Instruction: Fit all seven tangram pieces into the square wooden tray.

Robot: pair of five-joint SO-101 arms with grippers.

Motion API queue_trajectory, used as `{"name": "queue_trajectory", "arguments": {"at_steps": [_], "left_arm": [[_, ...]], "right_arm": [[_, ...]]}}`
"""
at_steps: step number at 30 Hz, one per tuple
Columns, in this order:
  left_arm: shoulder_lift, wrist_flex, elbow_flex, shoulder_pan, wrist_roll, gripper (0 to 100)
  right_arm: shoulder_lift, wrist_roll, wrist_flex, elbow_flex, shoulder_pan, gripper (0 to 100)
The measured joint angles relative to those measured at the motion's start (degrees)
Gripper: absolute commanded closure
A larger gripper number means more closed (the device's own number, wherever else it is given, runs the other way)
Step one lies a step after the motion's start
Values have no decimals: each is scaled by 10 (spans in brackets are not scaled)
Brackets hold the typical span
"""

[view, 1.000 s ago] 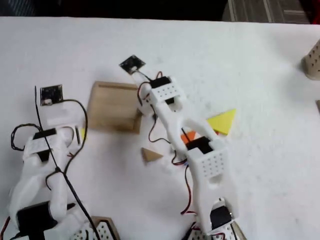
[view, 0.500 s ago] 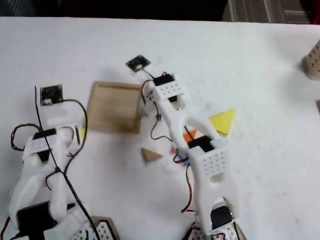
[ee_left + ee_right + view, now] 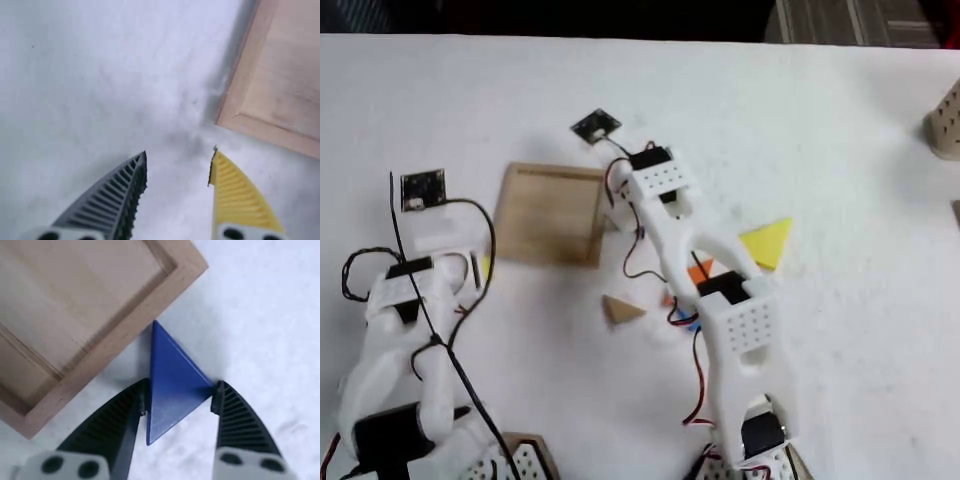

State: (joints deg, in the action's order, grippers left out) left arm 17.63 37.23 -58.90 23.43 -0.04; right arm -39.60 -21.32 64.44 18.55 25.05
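Note:
The square wooden tray (image 3: 546,212) lies flat, with no pieces inside. My right gripper (image 3: 180,387) is shut on a blue triangle (image 3: 170,370) that rests on the table, its tip against the tray's outer rim (image 3: 150,305) near a corner. My left gripper (image 3: 177,155) hovers open over bare table just off another tray corner (image 3: 235,117), holding nothing. In the high view, a yellow triangle (image 3: 767,241), an orange piece (image 3: 699,271) partly under the right arm, and a wooden triangle (image 3: 620,310) lie loose to the right of the tray.
The right arm (image 3: 735,330) stretches from the near edge across the loose pieces to the tray's right side. The left arm (image 3: 405,320) and its cables sit at the near left. A beige perforated object (image 3: 946,122) stands at the far right edge.
The right arm's wrist has shifted slightly right and farther away beside the tray's right edge, then held. The left arm has not moved.

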Motion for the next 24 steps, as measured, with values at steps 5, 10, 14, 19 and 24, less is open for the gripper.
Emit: {"name": "queue_trajectory", "arguments": {"at_steps": [5,10,14,19,24], "left_arm": [[0,0,0,0,0,770],[0,0,0,0,0,770],[0,0,0,0,0,770],[0,0,0,0,0,770],[0,0,0,0,0,770]], "right_arm": [[0,-4,-1,1,-1,854],[11,-4,7,0,-1,854],[18,-4,20,-2,-1,854],[32,-4,39,-2,0,854],[49,-4,47,-2,0,834]]}}
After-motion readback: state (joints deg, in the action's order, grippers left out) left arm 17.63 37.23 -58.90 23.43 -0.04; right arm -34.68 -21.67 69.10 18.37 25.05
